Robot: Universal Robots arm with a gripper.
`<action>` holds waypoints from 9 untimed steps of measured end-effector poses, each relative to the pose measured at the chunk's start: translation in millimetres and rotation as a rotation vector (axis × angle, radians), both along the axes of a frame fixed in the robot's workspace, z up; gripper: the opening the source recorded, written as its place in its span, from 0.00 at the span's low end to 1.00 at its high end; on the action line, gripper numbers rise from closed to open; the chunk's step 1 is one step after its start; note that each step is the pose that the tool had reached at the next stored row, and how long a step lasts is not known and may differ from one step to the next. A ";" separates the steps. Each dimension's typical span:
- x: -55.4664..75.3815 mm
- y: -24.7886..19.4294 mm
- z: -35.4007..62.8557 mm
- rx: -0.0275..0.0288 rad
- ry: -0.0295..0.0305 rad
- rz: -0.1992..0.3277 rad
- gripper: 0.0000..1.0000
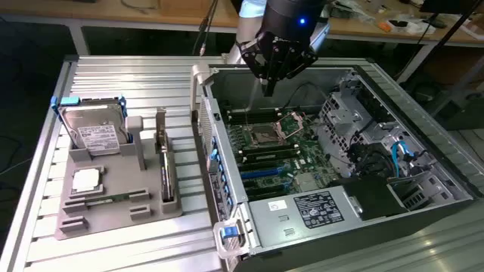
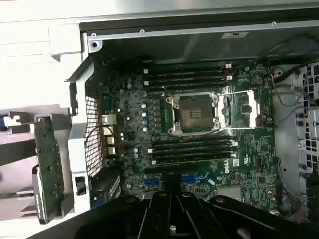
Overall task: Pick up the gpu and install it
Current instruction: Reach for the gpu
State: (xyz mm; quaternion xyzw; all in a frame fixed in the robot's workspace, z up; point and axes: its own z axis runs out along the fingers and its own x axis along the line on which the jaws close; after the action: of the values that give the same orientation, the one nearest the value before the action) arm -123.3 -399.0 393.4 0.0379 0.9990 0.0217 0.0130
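- Pincer [image 2: 172, 199], clenched on nothing, hangs above the open case's [image 1: 363, 224] motherboard [image 1: 276, 150].
- Gpu [image 1: 165, 170] stands on edge in the grey holder [image 1: 113, 198] on the bench [image 1: 113, 73], probably leaving its upper edge free for grasping.

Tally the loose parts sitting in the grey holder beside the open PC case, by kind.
hard drive: 1
gpu: 1
processor chip: 1
memory stick: 1
Total: 4
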 end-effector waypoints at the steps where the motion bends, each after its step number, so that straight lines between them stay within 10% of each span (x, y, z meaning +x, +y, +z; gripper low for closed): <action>1: -6.7 0.0 -0.1 0.0001 -0.0001 0.000 0.11; 9: -55.2 0.0 -0.1 0.0000 0.0000 0.000 0.11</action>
State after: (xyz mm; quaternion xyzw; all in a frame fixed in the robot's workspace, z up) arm -178.5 -398.9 393.3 0.0381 0.9990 0.0217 0.0131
